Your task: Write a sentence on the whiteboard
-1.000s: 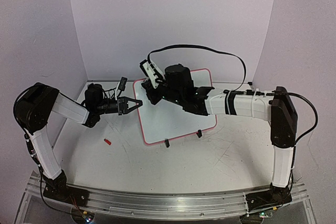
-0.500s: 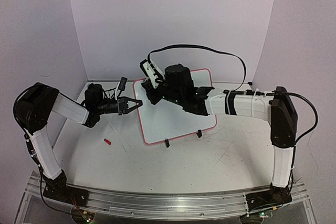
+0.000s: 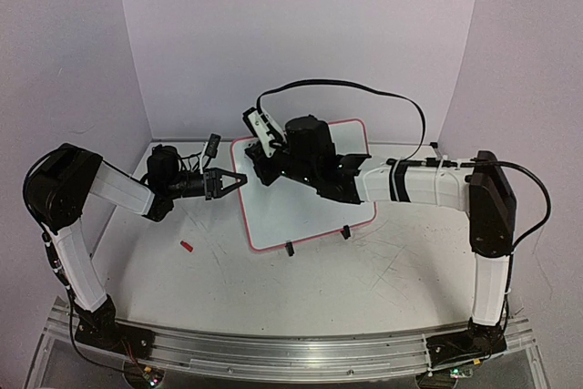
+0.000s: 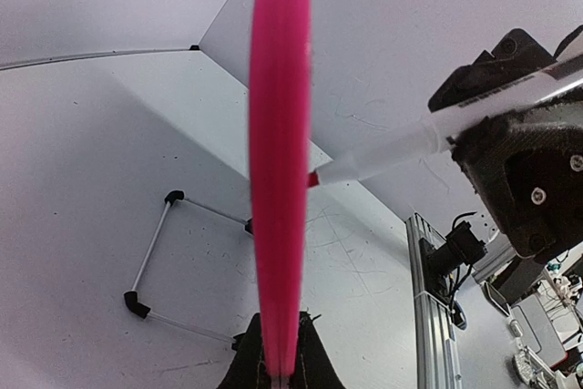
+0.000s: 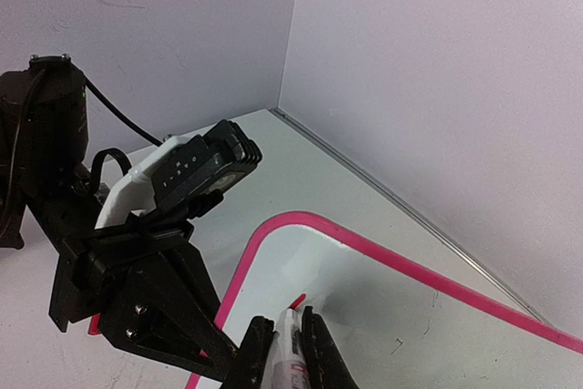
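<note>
A small red piece lay on the white desk, to the left and near to my left arm. My left end effector was at the left edge of the whiteboard. In the left wrist view the pink rim rose up from between its fingers, so it was pinching this edge. The whiteboard stood tilted in the middle of the desk, its two black clip feet at the near edge. A marker with a white body had its red tip at the board surface, near the top left corner; I could not tell whether it was touching. My right end effector was over this corner, pressed together on the marker.
</note>
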`<state>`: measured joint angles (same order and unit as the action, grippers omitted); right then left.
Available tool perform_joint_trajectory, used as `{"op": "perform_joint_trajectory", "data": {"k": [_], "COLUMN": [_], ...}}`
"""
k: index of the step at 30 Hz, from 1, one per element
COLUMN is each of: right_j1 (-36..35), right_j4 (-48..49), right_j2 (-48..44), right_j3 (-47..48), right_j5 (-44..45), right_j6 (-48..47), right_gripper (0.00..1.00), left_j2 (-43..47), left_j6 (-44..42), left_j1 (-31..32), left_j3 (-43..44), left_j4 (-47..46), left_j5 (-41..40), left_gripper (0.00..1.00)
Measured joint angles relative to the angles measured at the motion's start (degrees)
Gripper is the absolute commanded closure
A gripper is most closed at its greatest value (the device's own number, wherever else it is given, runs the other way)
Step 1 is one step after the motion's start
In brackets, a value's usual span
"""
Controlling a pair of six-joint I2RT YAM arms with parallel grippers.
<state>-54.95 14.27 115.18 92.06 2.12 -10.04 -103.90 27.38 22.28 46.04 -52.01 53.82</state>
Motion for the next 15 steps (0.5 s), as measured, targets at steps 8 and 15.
{"op": "perform_joint_trajectory", "data": {"k": [8, 15], "right_j1": [-0.14, -0.77], "right_j4": [1.01, 1.13], "right_j2": [-0.19, -0.31], "right_j3": [-1.59, -2.96], "right_j5": [-0.21, -0.23], "right_j6": [1.06, 1.88], "right_gripper": [1.00, 1.00], "left_j2": [0.00, 0.04], "left_j6": [0.01, -0.07], "left_j1": [0.00, 0.00], "left_j3": [0.00, 0.00], "left_j4": [0.27, 0.46], "left_j5": [0.00, 0.00], "left_gripper": [1.00, 1.00]}}
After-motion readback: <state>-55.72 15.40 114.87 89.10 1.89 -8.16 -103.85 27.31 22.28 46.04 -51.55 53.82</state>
